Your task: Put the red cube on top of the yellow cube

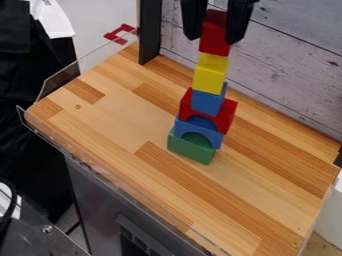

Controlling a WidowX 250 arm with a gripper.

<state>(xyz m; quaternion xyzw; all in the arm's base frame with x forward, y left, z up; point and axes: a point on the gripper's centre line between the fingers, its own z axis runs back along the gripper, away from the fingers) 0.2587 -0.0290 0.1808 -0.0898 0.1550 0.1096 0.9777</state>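
Observation:
At the top of the camera view, the black gripper hangs with one finger on each side of the red cube, shut on it. Directly under the red cube is the yellow cube; their edges meet in the view, though firm contact cannot be told. The yellow cube rests on a blue cube. That stands on a stack of blocks: a red arch at the top, a blue arch below it, and a plain green block on the wooden table.
The wooden tabletop has clear plastic guards along its left edges. A grey plank wall runs behind the tower, and a black post rises at the back left. A red bracket is beyond the far left corner.

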